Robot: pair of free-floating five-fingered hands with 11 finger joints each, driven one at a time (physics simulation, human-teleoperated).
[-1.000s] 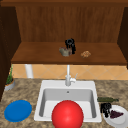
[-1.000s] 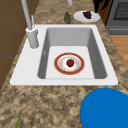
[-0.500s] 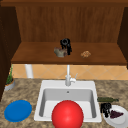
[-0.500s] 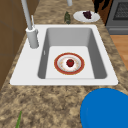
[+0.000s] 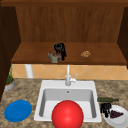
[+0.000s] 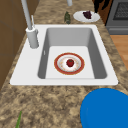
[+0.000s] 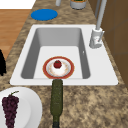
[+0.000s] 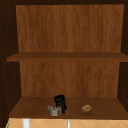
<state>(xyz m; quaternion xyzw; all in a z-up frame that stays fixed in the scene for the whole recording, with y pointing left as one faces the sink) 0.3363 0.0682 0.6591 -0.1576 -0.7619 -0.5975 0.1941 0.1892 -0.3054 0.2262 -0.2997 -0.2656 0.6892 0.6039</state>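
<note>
On the wooden shelf [image 5: 35, 56] above your sink, your left hand [image 5: 60, 50] grips a grey cup [image 5: 54, 57]; a brown lump [image 5: 85, 54] lies to its right. I can't tell how your right hand [image 5: 105, 108], idle by the white plate [image 5: 120, 120], is set.

kitchen, sink [image 5: 42, 100], faucet [image 5: 68, 76], wooden shelves [image 8: 67, 57]

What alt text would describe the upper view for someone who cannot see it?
A black left hand hovers at a small grey object on the lowest wooden shelf of an open cabinet. A small brown item lies to its right.
</note>
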